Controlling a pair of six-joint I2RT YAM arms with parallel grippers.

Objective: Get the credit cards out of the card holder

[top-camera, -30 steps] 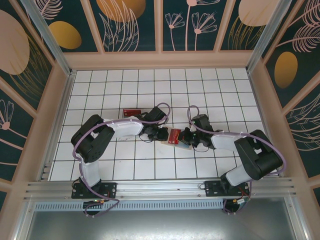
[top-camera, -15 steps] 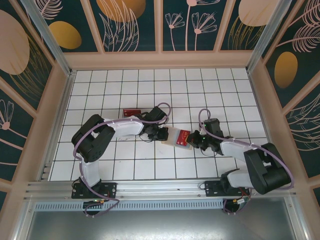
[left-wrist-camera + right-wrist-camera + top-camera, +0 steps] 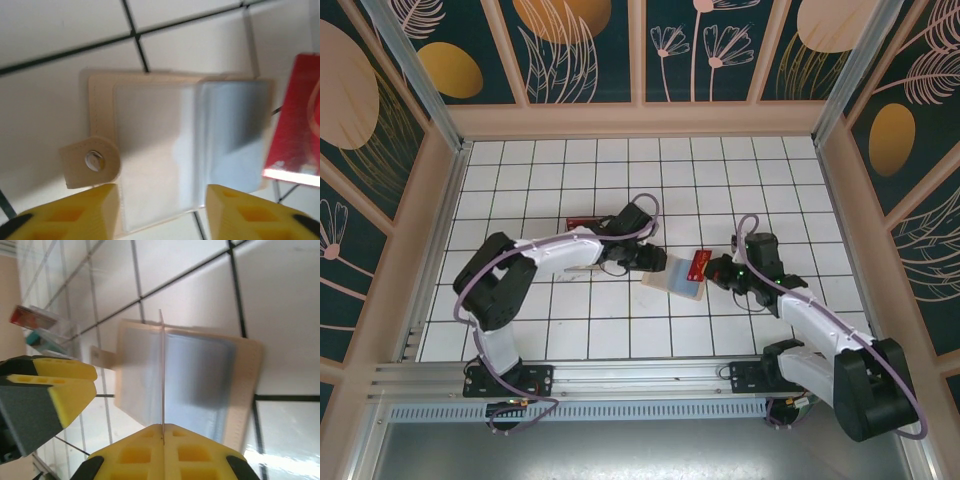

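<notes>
Extraction looks nearly finished: red card (image 3: 700,266) pinched in my right tool (image 3: 162,440), card holder (image 3: 165,150) lying open, seemingly empty, beneath my wide left tool (image 3: 161,202). Setting the card down remains.

White tiled floor (image 3: 570,170) (dark grout), floral teal wall panels (image 3: 580,60) around

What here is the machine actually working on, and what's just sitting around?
Part of the job:
card holder, lying open
red credit card, pinched in the right pincer
left pincer, open over the holder

Just lying about:
clear tray, off to the side
white tiled table
</notes>
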